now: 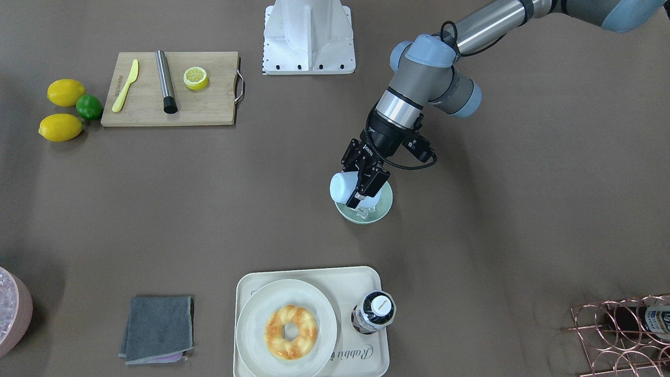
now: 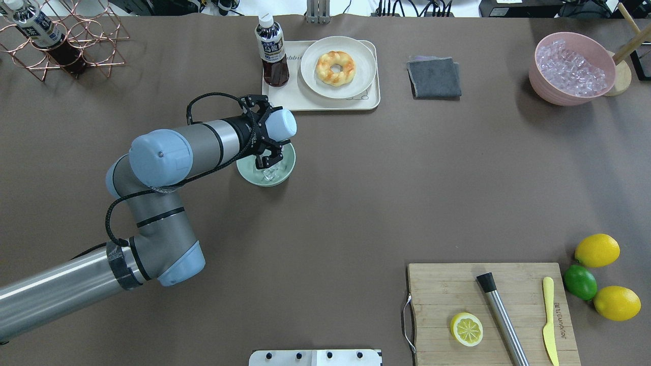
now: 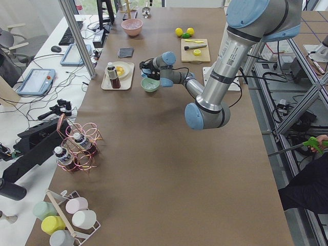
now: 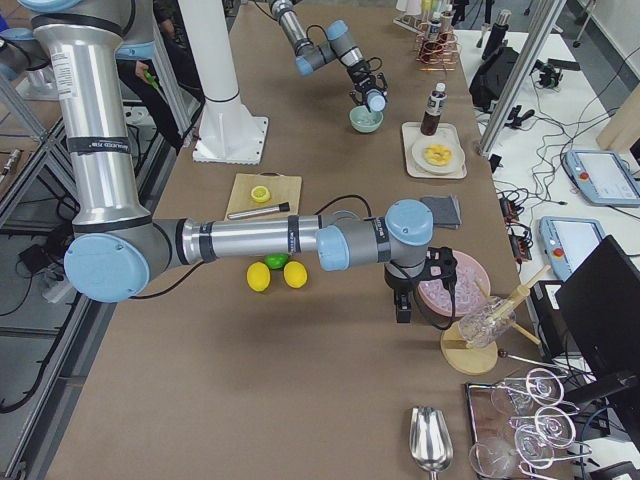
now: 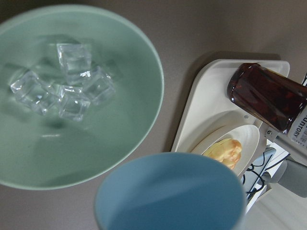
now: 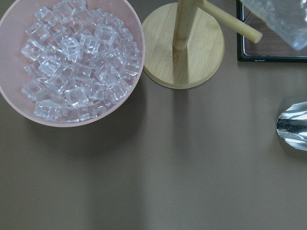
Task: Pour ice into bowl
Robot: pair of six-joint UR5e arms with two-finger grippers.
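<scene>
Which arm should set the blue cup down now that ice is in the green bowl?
Left. The left gripper holds the cup over the bowl; the right gripper hovers by the distant pink tub.

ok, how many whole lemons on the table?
2. The first lemon and the second lemon flank the lime, just off the cutting board at the end away from its handle. The lemon half on the board isn't counted; none look hidden.

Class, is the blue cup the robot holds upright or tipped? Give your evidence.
Tipped. The cup lies on its side in the left gripper over the bowl, and ice cubes sit in the bowl.
</scene>
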